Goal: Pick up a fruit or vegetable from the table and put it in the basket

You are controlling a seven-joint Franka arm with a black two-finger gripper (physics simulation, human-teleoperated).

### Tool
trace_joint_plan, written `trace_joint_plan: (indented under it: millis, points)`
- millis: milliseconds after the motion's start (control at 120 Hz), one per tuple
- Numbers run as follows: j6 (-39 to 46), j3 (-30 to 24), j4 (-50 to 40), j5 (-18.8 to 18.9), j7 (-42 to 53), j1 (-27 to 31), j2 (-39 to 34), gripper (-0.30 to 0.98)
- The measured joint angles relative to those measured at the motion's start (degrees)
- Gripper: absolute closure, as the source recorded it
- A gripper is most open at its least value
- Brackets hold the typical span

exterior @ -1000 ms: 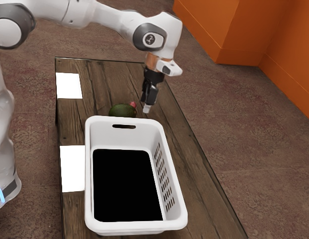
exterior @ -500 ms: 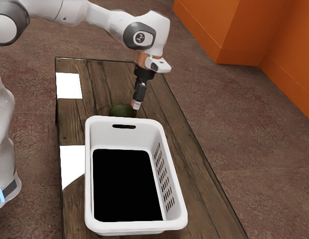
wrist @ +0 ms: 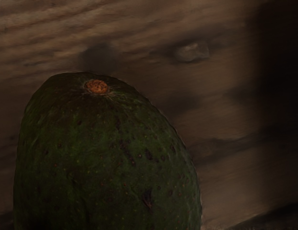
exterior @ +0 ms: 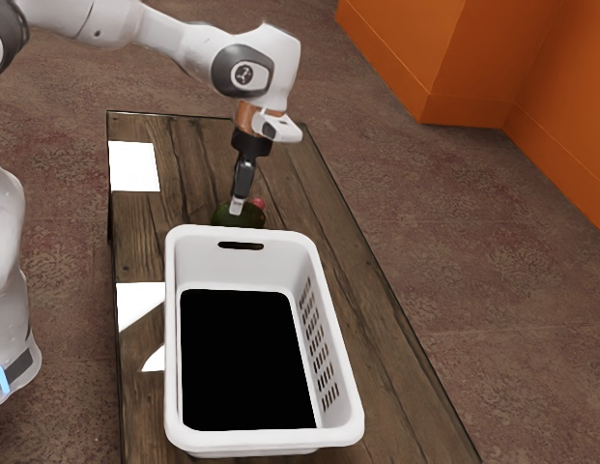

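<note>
Having shifted toward the exterior view's left, the gripper (exterior: 237,208) points down, slightly tilted, at the avocado (exterior: 224,218) (open or closed, I can't tell). That sits on the table (exterior: 353,300), near the basket's (exterior: 266,439) rim, inside the table's edges. Wrist view: orange stem scar (wrist: 97,86); exterior: red thing (exterior: 259,203) near the avocado.

We see a dark green avocado (wrist: 105,158), its bumpy skin speckled and its stem scar orange-brown, lying on its side on the wooden table (exterior: 377,348), near the handle-slot end of our basket (exterior: 237,269). The basket is white, upright and open-topped, with a slotted side and a black floor.
</note>
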Motion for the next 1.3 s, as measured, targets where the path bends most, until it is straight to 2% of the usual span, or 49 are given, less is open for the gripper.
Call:
trace_joint_plan:
  millis: [183,467,567,650,717,783,850,900,950,1058,1183,1300]
  points:
    - [0.33,-0.29,-0.73,-0.18,1.47,0.13,1.1,0.0]
    - [2.78,-0.38,-0.72,-0.52,3.13,-0.1,6.66,0.0]
    - [3.82,-0.39,-0.7,-0.59,3.54,-0.41,6.9,0.12]
    - [4.51,-0.39,-0.7,-0.56,3.79,-0.47,6.8,0.15]
    - [4.71,-0.35,-0.59,-0.5,3.97,-0.5,4.24,0.21]
    - [4.14,-0.27,0.37,-0.14,4.1,-0.11,-1.6,0.3]
    - [2.31,-2.11,3.34,0.11,4.2,-0.13,-6.64,0.31]
    - [0.66,-4.6,6.33,0.19,4.23,-3.04,-8.24,0.28]
    - [-0.6,-5.66,7.41,0.21,4.05,-9.9,-8.77,0.25]
    - [-2.51,-6.35,4.77,0.15,2.99,-20.08,-10.47,0.23]
    - [-2.96,-6.41,2.79,0.0,1.64,-25.56,-8.89,0.27]
    - [-1.91,-6.5,2.58,-0.55,0.57,-27.18,-5.6,0.3]
